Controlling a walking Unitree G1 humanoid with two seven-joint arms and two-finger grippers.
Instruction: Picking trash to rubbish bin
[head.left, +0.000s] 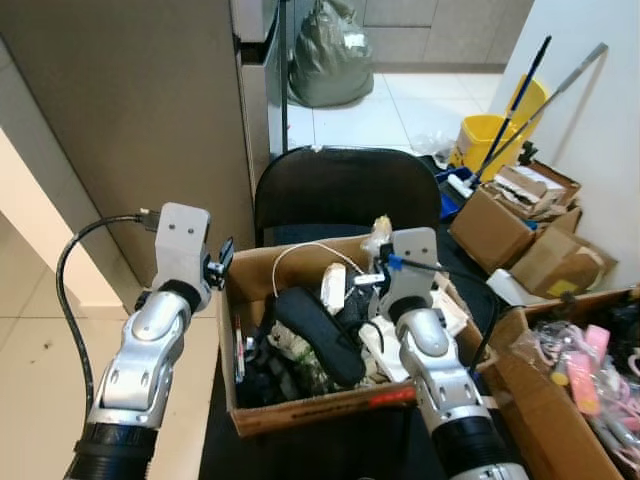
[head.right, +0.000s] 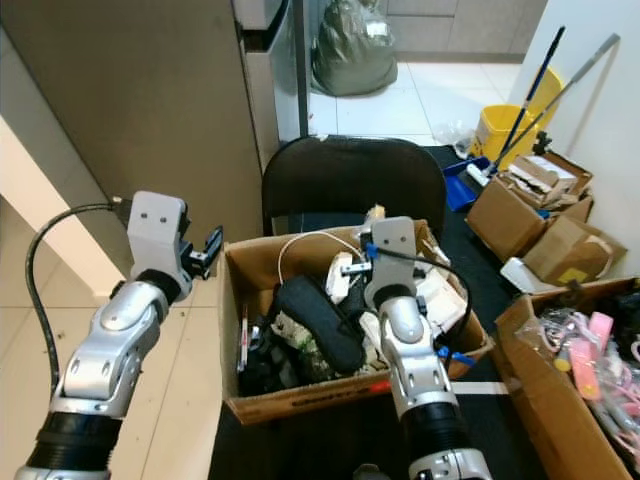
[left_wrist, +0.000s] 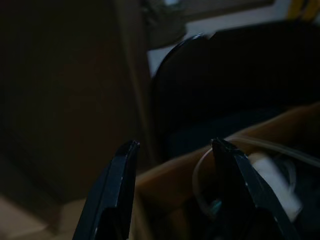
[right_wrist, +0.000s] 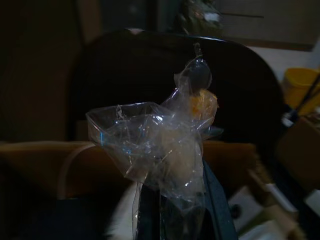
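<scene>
A cardboard box (head.left: 300, 410) full of mixed trash sits on a black chair (head.left: 340, 185); a black pouch (head.left: 320, 330) and a white cable (head.left: 300, 250) lie on top. My right gripper (right_wrist: 180, 200) is over the box's far side, shut on a crumpled clear plastic wrapper (right_wrist: 165, 145) with something orange inside. The same wrapper (head.left: 378, 232) sticks up above the right wrist. My left gripper (left_wrist: 172, 150) is open with nothing between its fingers, hovering just outside the box's far left corner (head.left: 222, 262).
A tall brown cabinet (head.left: 130, 120) stands close on the left. A green rubbish bag (head.left: 330, 55) sits on the floor beyond the chair. A yellow mop bucket (head.left: 490, 135), cardboard boxes (head.left: 500, 225) and a box of pink items (head.left: 575, 375) crowd the right.
</scene>
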